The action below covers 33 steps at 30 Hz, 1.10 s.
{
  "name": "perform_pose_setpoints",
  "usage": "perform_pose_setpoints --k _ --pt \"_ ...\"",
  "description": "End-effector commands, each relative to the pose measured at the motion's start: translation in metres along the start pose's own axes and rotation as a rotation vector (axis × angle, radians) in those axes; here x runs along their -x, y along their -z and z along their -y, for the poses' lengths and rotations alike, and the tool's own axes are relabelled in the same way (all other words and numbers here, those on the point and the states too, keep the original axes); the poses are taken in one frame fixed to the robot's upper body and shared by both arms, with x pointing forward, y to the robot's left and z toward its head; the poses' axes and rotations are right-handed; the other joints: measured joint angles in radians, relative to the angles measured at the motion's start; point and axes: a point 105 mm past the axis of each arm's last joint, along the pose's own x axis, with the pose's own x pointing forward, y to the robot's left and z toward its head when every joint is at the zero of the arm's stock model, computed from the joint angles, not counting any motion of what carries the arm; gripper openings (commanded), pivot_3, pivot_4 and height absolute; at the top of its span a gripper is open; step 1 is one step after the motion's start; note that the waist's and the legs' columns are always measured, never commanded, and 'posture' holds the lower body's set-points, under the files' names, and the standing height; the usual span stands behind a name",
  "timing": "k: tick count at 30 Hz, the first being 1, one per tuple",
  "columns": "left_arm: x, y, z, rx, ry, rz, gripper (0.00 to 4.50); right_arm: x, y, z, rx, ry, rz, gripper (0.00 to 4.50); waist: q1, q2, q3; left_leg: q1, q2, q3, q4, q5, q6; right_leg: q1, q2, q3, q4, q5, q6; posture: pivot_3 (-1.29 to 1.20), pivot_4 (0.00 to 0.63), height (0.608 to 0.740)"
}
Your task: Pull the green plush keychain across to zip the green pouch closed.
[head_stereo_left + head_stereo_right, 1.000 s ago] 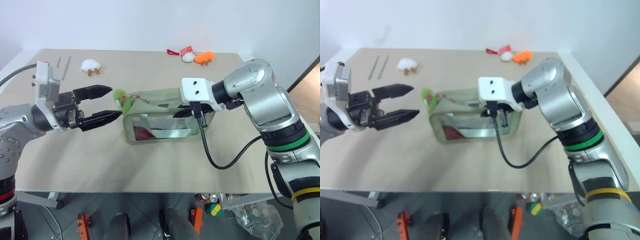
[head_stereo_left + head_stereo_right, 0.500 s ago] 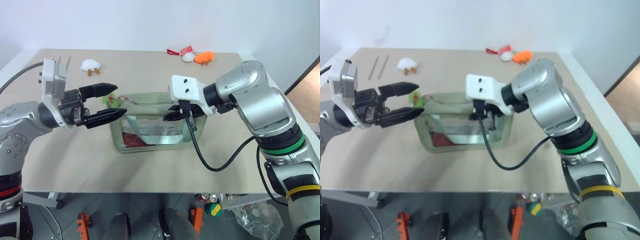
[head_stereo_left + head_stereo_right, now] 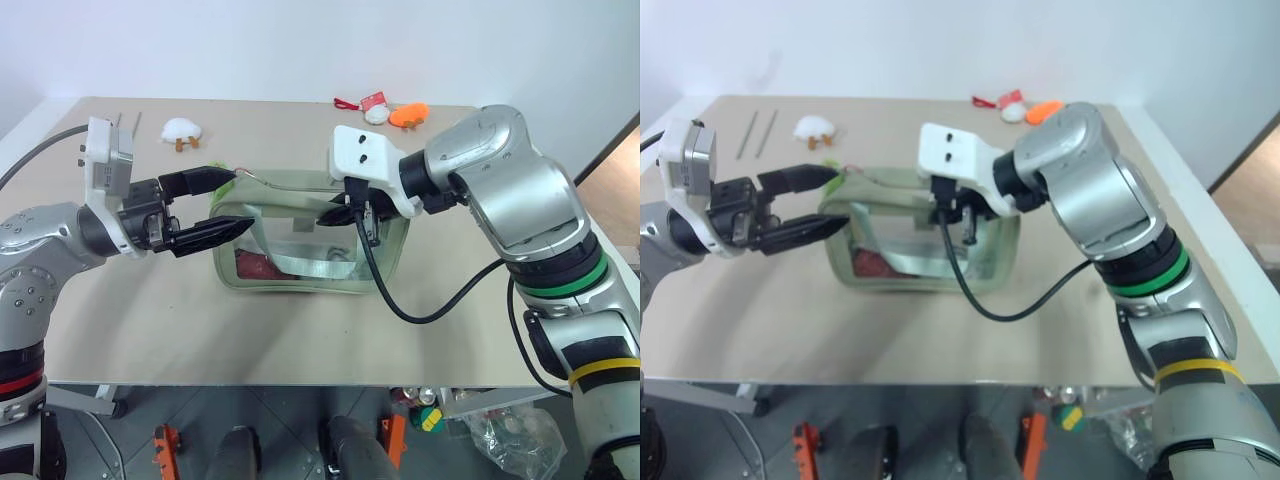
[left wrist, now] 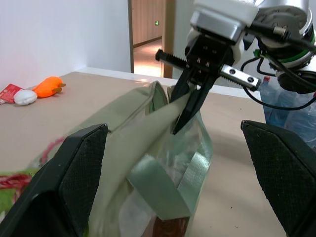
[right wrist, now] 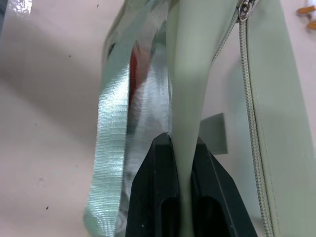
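The green pouch [image 3: 385, 250] lies on the table [image 3: 120, 300], its clear window crossed by green straps, with red contents inside. My right gripper [image 3: 345, 212] is shut on the pouch's top fabric edge, and its fingers [image 5: 158, 197] pinch the flap beside the zipper. To the left, my left gripper [image 3: 233, 200] is open, and the pouch's left end lies between its fingers. The green plush keychain [image 4: 12, 197] sits at that end, close to the left fingers and mostly hidden by the upper finger in the eye views.
A white plush with orange feet [image 3: 182, 130] lies at the back left beside two thin sticks [image 3: 125, 125]. An orange plush [image 3: 408, 114], a small white item [image 3: 377, 115] and a red tag [image 3: 365, 101] lie at the back edge. The table's front edge is near.
My right gripper has dragged the pouch to the left and lifted its top edge. The pouch's left end now sits between my left gripper's open fingers, with the keychain beside the upper finger.
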Motion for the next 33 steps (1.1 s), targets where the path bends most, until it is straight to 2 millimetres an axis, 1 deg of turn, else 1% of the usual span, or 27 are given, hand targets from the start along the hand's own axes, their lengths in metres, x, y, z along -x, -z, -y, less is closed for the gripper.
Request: perform_pose_setpoints --k 1,9,15,16,17,20,21,24,25,27,28,29,31,33 --pt "-0.003 -0.010 0.003 -0.035 0.018 0.020 4.50 0.011 -0.015 0.001 0.049 0.039 0.027 0.02 0.000 0.000 0.000 0.000 0.000 0.000 0.000 0.000 0.000 0.000 0.000 0.000 0.000 0.000 0.000 0.00 0.150 0.740" --pt "-0.006 -0.009 0.002 -0.033 0.028 0.022 4.50 -0.012 -0.004 -0.019 0.016 -0.003 0.008 0.02 0.000 0.000 0.000 0.000 0.000 0.000 0.000 0.000 0.000 0.000 0.000 0.000 0.000 0.000 0.000 0.00 0.150 0.740" --pt "-0.005 -0.010 0.003 -0.033 0.027 0.020 4.50 -0.022 -0.002 -0.026 -0.015 -0.016 0.016 0.02 -0.001 0.000 0.000 0.000 0.000 -0.001 0.000 0.000 0.000 0.000 0.000 0.000 0.000 0.000 0.000 0.00 0.150 0.740" --pt "-0.005 -0.010 0.003 -0.034 0.027 0.019 4.50 -0.023 -0.002 -0.026 -0.017 -0.017 0.017 0.72 -0.001 0.000 0.000 0.000 0.000 -0.001 0.000 0.000 0.000 0.000 0.000 0.000 0.000 0.000 0.000 0.00 0.150 0.740" --pt "-0.005 -0.009 0.003 -0.033 0.028 0.018 4.50 -0.024 -0.001 -0.027 -0.021 -0.019 0.017 0.92 -0.001 0.000 0.000 0.000 0.000 -0.001 0.000 0.000 0.000 0.000 0.000 0.000 0.000 0.000 0.000 0.00 0.150 0.740" --pt "-0.004 -0.009 0.008 -0.037 0.046 -0.001 4.50 -0.020 -0.001 -0.026 -0.021 -0.031 0.034 1.98 -0.001 0.000 0.000 0.000 0.000 -0.001 0.000 0.000 0.000 0.000 0.000 0.000 0.000 0.000 0.000 0.00 0.150 0.740" --pt "-0.003 -0.010 0.009 -0.039 0.055 -0.008 4.50 -0.017 -0.002 -0.025 -0.019 -0.035 0.042 2.40 -0.001 0.000 0.000 0.000 0.000 -0.001 0.000 0.000 0.000 0.000 0.000 0.000 0.000 0.000 0.000 0.00 0.150 0.740" --pt "-0.002 -0.013 0.012 -0.041 0.083 -0.018 4.50 -0.008 -0.007 -0.021 -0.039 -0.047 0.071 3.46 0.000 0.000 0.000 0.000 0.000 -0.001 0.000 0.000 0.000 0.000 0.000 -0.001 0.000 0.000 0.000 0.00 0.150 0.740" --pt "-0.002 -0.014 0.013 -0.040 0.095 -0.020 4.50 -0.006 -0.008 -0.020 -0.052 -0.051 0.082 3.74 -0.001 0.000 0.000 0.000 0.000 -0.001 0.000 0.000 0.000 0.000 0.000 -0.001 0.000 0.000 0.000 0.00 0.150 0.740" --pt "-0.003 -0.016 0.014 -0.043 0.114 -0.025 4.50 0.003 -0.012 -0.017 -0.113 -0.078 0.125 4.45 0.000 0.000 0.000 0.000 0.000 -0.001 0.000 0.000 0.000 0.000 0.000 -0.001 0.000 0.000 0.000 0.00 0.150 0.740" --pt "-0.003 -0.016 0.014 -0.043 0.118 -0.026 4.50 0.005 -0.014 -0.016 -0.130 -0.086 0.137 4.48 0.000 0.000 0.000 0.000 0.000 -0.001 0.000 0.000 0.000 0.000 0.000 -0.001 0.000 0.000 0.000 0.00 0.150 0.740" --pt "-0.004 -0.016 0.015 -0.043 0.125 -0.027 4.50 0.012 -0.016 -0.016 -0.142 -0.111 0.169 4.48 0.000 0.000 0.000 0.000 0.000 -0.001 0.000 0.000 0.000 0.000 0.000 -0.001 0.000 0.000 0.000 0.00 0.150 0.740" --pt "-0.006 -0.016 0.016 -0.036 0.148 -0.024 4.50 0.035 -0.019 -0.005 -0.172 -0.103 0.232 4.48 0.000 0.000 0.000 0.000 0.000 -0.001 0.000 0.000 0.000 0.000 0.000 -0.001 0.000 0.000 0.000 0.00 0.150 0.740" --pt "-0.008 -0.015 0.017 -0.033 0.161 -0.024 4.50 0.051 -0.018 0.003 -0.196 -0.074 0.265 4.48 0.001 0.000 0.000 0.000 0.000 -0.001 0.000 0.000 0.000 0.000 0.000 -0.001 0.000 0.000 0.000 0.00 0.150 0.740"
